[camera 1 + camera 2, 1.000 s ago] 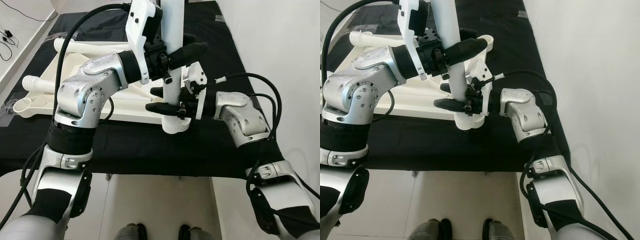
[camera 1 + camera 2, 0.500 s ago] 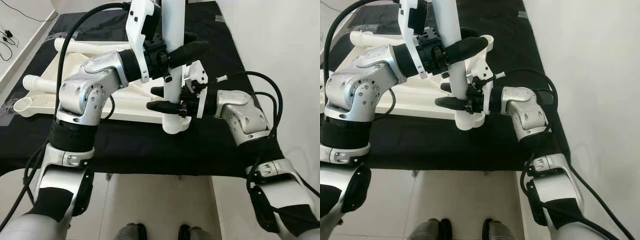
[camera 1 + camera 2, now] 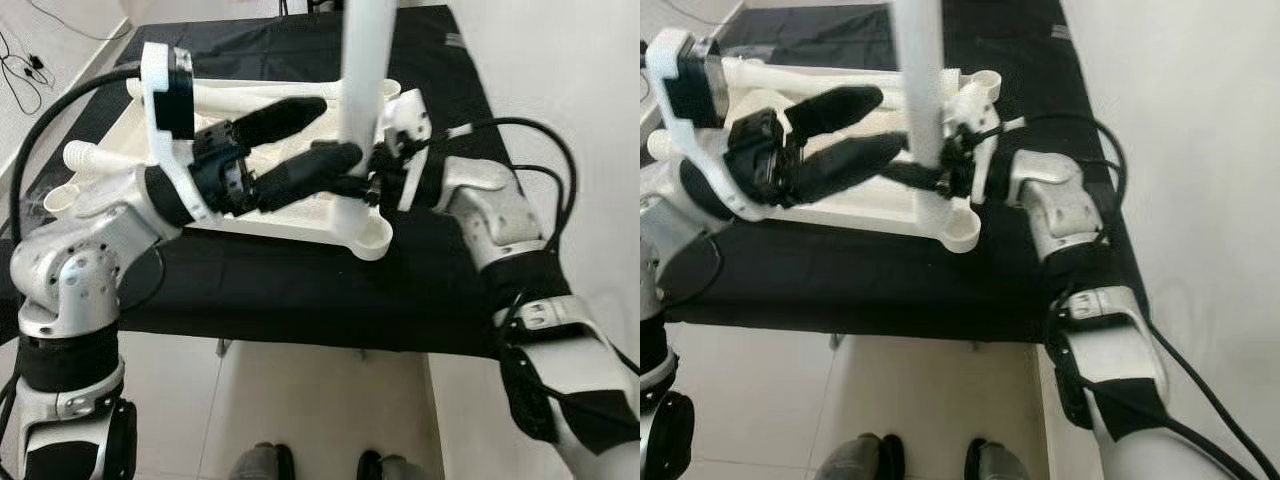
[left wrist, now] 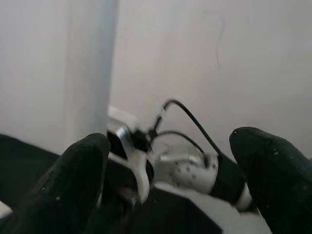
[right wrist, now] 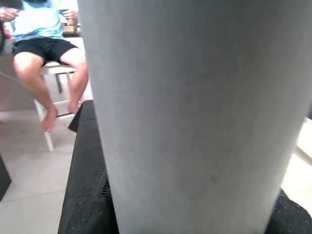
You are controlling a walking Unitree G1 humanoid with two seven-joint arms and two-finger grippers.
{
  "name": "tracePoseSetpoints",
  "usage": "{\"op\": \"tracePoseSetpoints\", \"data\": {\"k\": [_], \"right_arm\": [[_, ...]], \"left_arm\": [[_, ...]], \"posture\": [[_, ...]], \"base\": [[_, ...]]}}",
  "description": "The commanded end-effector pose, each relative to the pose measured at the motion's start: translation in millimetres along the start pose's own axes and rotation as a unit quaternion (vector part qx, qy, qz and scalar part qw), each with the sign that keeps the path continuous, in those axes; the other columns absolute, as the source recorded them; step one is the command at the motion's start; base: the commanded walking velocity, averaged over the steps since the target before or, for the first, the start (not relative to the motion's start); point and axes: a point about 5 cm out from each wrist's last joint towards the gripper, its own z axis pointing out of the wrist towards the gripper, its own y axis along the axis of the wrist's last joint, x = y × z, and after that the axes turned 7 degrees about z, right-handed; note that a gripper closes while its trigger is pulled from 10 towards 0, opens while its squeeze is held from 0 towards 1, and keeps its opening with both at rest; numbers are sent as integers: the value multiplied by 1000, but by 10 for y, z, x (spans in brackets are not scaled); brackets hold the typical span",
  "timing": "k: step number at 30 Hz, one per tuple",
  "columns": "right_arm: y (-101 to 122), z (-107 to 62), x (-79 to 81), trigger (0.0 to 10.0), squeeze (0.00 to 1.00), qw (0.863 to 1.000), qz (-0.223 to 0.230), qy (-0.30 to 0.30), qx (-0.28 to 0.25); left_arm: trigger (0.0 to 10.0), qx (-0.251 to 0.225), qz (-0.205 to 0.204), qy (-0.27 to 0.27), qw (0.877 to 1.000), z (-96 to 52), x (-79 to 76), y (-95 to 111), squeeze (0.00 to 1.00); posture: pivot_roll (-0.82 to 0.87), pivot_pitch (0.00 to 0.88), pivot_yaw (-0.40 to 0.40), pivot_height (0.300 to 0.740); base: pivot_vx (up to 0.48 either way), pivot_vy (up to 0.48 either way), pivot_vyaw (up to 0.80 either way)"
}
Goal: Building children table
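Right tool (image 3: pixel 362 186) clamps the upright table leg (image 3: pixel 363 90); left tool (image 3: pixel 305 138) spread apart beside it

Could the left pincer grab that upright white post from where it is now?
Probably yes. The left pincer is open right beside the post, with nothing between them; the right pincer grips it lower down, leaving room above.

white wall (image 3: pixel 560 60) | pale tiled floor (image 3: pixel 320 410) | black mat (image 3: pixel 290 290)
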Motion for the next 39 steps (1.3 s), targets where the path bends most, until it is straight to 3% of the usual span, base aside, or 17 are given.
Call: {"op": "tracePoseSetpoints", "data": {"k": [1, 6, 7, 8, 9, 11, 12, 13, 17, 19, 20, 21, 27, 31, 39], "right_arm": [[17, 10, 2, 0, 0, 1000, -1, 1, -12], [36, 16, -18, 0, 0, 1000, -3, 3, -22], [43, 19, -19, 0, 0, 1000, -3, 5, -24], [43, 19, -19, 0, 0, 1000, -3, 5, -24], [41, 24, -28, 0, 0, 1000, -1, 4, -28], [36, 26, -33, 0, 0, 1000, 0, 1, -28], [3, 24, -47, 0, 0, 1000, -2, -6, -20], [3, 24, -47, 0, 0, 1000, -2, -6, -20], [-86, -9, -89, 0, 0, 999, -15, -31, 6], [-86, -9, -89, 0, 0, 999, -15, -31, 6], [-95, -33, -84, 588, 0, 999, -17, -27, 10], [-98, -53, -73, 10000, 0, 1000, -18, -19, 11], [-109, -101, 45, 10000, 0, 998, -11, 56, 3], [-110, -112, 67, 10000, 0, 997, -4, 77, -6], [-140, -124, 60, 10000, 0, 995, 8, 104, 7]], "left_arm": [[10000, 2, 7, -3, 1000, -33, -29, 37, 1000], [10000, 3, 0, 34, 999, -113, -68, 60, 1000], [10000, 3, -6, 36, 999, -113, -96, 54, 0], [10000, 3, -6, 36, 999, -113, -96, 54, 0], [10000, 31, -23, 34, 999, -112, -202, -120, 0], [10000, 45, -29, 33, 998, -117, -250, -198, 0], [10000, 80, -44, 37, 995, -139, -337, -387, 0], [10000, 80, -44, 37, 995, -139, -337, -387, 0], [10000, 165, -84, 49, 982, -252, -599, -839, 0], [10000, 165, -84, 49, 982, -252, -599, -839, 0], [10000, 195, -89, 47, 975, -298, -700, -954, 0], [10000, 218, -94, 46, 970, -337, -788, -1032, 0], [10000, 288, -96, 67, 950, -523, -1058, -1312, 0], [10000, 299, -78, 92, 947, -576, -1129, -1396, 0], [10000, 289, -85, 116, 947, -588, -1276, -1366, 0]], "posture": [[88, 218, 11, 740], [93, 232, 11, 740], [94, 233, 10, 740], [94, 233, 10, 740], [93, 248, 10, 740], [93, 248, 10, 740], [93, 263, 10, 740], [93, 263, 10, 740], [99, 295, 16, 740], [99, 295, 16, 740], [104, 309, 21, 740], [106, 316, 23, 740], [115, 371, 30, 740], [117, 385, 32, 740], [147, 418, 48, 740]], "base": [[0, 0, 0], [0, 0, 0], [0, 0, 0], [0, 0, 0], [0, 0, 0], [0, 0, 0], [0, 0, 0], [0, 0, 0], [0, 0, 0], [0, 0, 0], [0, 0, 0], [0, 0, 0], [0, 0, 0], [0, 0, 0], [0, 0, 0]]}}
